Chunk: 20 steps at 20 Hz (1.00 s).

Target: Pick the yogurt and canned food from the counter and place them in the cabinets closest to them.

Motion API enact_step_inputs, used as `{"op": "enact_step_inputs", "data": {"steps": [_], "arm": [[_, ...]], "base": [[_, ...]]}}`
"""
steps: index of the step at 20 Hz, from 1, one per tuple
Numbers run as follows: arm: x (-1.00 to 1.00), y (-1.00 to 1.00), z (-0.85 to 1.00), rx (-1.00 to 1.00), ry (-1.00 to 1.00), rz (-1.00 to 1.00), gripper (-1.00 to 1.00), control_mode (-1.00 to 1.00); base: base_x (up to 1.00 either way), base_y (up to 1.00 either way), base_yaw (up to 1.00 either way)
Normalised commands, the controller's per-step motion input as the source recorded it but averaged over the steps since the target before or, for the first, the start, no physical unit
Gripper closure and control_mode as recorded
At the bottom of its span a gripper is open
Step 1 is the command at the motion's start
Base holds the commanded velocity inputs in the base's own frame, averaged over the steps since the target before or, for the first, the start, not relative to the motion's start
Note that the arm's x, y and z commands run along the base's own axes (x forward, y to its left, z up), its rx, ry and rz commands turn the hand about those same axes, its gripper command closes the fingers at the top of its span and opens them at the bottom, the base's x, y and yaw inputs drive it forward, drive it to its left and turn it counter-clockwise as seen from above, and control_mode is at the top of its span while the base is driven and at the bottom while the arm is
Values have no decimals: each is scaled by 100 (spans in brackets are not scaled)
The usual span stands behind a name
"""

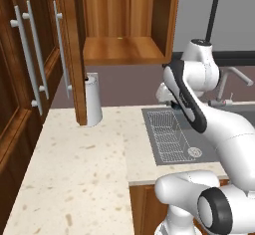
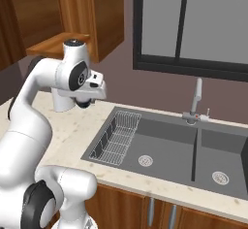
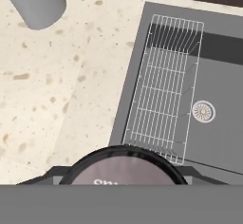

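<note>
We are in the carrying step, as we judge it: the canned food [image 3: 124,167] sits at the bottom of the hand view, its dull grey-lilac top between the dark finger tips, so the claw [image 3: 124,180] seems to pinch it from both sides. In the base views the hand is raised above the counter [image 1: 74,164], near the edge of the sink [image 2: 169,145], and the tin itself shows dark there just below the hand.

The cabinets [image 1: 124,25] hang above and to the left, and one stands open with its wooden shelf [image 1: 122,50] bare. The next move, we think, calls for lifting the tin higher and bringing it toward this shelf, keeping clear of the open door [image 1: 74,55] and of the paper-towel roll [image 1: 92,99] that stands just below it on the counter.

Under the hand lies the wire rack [image 3: 163,85] in the sink basin. We cannot tell where the yogurt is.
</note>
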Motion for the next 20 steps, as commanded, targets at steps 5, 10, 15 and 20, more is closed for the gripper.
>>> {"op": "enact_step_inputs", "data": {"steps": [5,10,15,20], "arm": [[0,38,46,-5,-6,-1,100,-100],[0,45,46,-6,-8,-2,100,-100],[0,38,46,-6,-11,-2,100,-100],[0,30,50,-4,-10,-3,100,-100]], "base": [[0,0,0],[0,0,0],[0,0,0],[0,0,0]]}}
